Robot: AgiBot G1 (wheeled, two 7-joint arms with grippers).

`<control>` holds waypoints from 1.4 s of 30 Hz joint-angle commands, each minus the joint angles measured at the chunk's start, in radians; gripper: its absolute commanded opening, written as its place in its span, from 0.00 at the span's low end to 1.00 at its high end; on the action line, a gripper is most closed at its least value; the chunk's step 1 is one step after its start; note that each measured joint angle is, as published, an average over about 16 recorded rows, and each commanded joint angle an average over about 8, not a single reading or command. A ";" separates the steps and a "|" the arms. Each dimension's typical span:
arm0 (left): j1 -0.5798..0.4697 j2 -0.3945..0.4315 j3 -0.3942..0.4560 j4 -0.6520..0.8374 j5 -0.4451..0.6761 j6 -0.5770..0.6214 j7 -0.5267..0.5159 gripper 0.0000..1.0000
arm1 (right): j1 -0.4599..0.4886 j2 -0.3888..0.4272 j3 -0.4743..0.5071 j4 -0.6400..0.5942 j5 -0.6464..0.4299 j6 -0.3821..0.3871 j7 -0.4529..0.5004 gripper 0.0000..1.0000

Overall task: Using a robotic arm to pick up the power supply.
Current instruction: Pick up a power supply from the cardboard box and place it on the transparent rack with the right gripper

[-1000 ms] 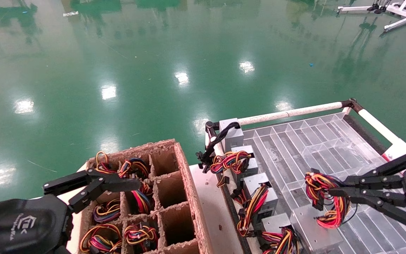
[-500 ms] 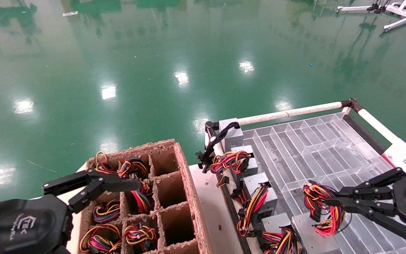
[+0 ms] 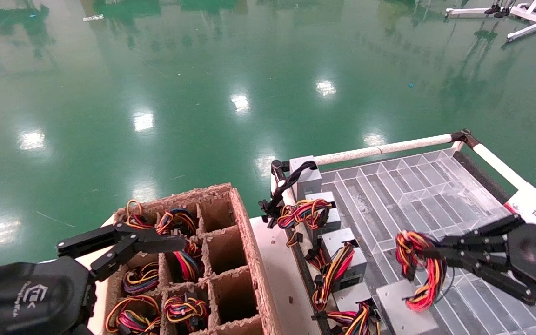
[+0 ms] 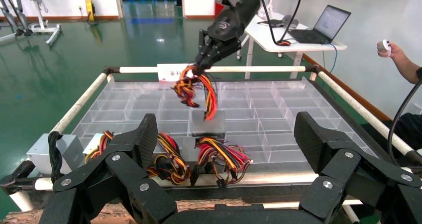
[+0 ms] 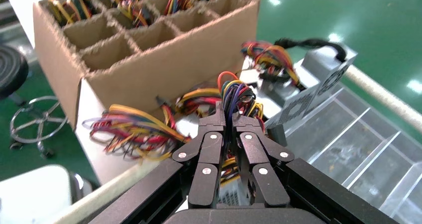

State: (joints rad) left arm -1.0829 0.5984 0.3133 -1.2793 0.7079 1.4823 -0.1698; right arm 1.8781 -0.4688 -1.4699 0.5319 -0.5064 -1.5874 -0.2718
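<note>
The power supply [image 3: 399,304], a small grey metal box, sits on the clear divided tray, its red, yellow and black wires [image 3: 418,269] held up. My right gripper [image 3: 428,255] is shut on that wire bundle. In the left wrist view the same right gripper [image 4: 199,67] holds the wires above the grey box [image 4: 208,123]. The right wrist view shows the right gripper [image 5: 228,115] pinched on the wires [image 5: 234,90]. My left gripper [image 3: 156,246] is open over the cardboard box [image 3: 249,260], holding nothing.
Several more power supplies [image 3: 342,253] with wire bundles lie along the tray's left edge. The cardboard box has cells, some filled with wires. White pipe rails [image 3: 379,149] frame the tray. A person [image 4: 400,62] and a laptop [image 4: 328,22] are beyond the tray.
My right gripper has moved down with the power supply's wires in it. The left gripper has not moved.
</note>
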 commanded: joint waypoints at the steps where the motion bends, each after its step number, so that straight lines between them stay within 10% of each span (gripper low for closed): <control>1: 0.000 0.000 0.000 0.000 0.000 0.000 0.000 1.00 | -0.006 -0.005 0.000 -0.014 0.023 0.001 -0.005 0.00; 15: 0.000 0.000 0.001 0.000 0.000 0.000 0.000 1.00 | -0.025 -0.057 0.002 -0.105 0.115 0.016 -0.040 0.00; 42: 0.000 -0.001 0.002 0.000 -0.001 -0.001 0.001 1.00 | 0.033 -0.454 0.018 -0.487 0.117 0.292 -0.143 0.00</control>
State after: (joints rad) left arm -1.0833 0.5978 0.3148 -1.2793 0.7068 1.4816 -0.1690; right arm 1.9111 -0.9184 -1.4511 0.0491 -0.3886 -1.2962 -0.4120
